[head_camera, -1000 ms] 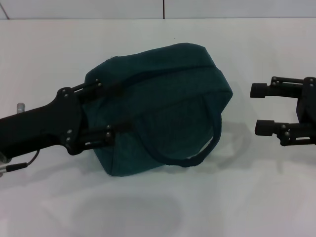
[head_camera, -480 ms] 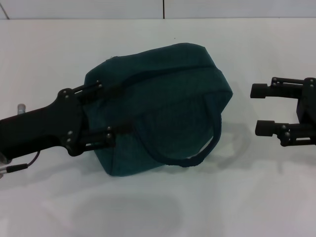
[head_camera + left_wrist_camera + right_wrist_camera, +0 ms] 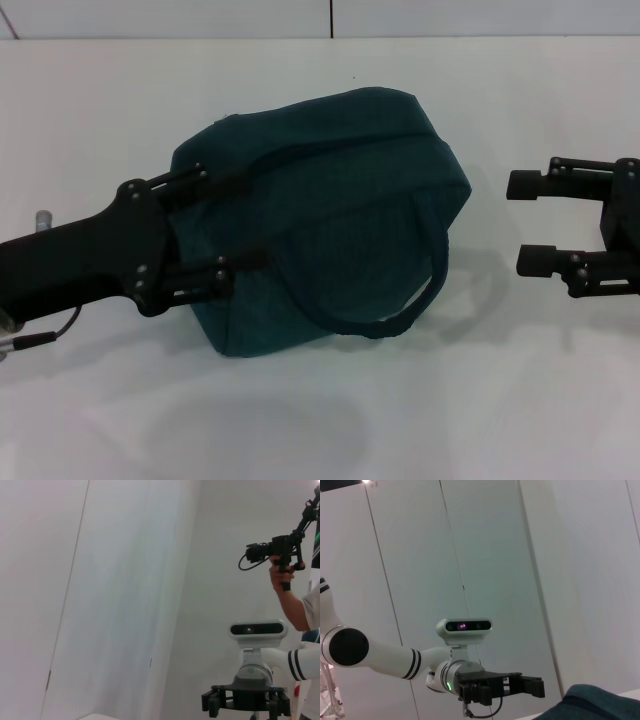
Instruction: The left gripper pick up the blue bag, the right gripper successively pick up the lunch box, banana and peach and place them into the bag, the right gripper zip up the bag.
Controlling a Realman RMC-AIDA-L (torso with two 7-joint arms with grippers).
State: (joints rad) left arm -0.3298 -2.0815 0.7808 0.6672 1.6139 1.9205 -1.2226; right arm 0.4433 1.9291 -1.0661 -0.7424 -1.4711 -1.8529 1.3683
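Nothing has shifted between the earlier head pictures and this one: bag and both arms sit where they were.

One blue bag [image 3: 330, 215] lies on its side on the white bench [image 3: 330, 420], roughly at the middle of the head view. Its top seam runs as a dark line across the upper fabric, and one looped handle [image 3: 425, 290] curves down over the near side to rest on the bench; a second handle cannot be made out. A corner of the same teal fabric shows at the edge of the right wrist view [image 3: 600, 702].

Two claws are in view. From the robot's left side the left claw [image 3: 243, 218] reaches over the bag's end. Its two fingers are spread, both hovering above that end, so the claw is clear of the bag rather than being clenched on it. The right wrist view shows this claw from farther off [image 3: 532, 686], below the left arm's wrist camera.

Well apart from the bag, on the bench's right side, the right claw [image 3: 530, 222] hovers released, its two padded fingertips separated and pointing toward the bag. It also appears in the left wrist view [image 3: 246, 703].
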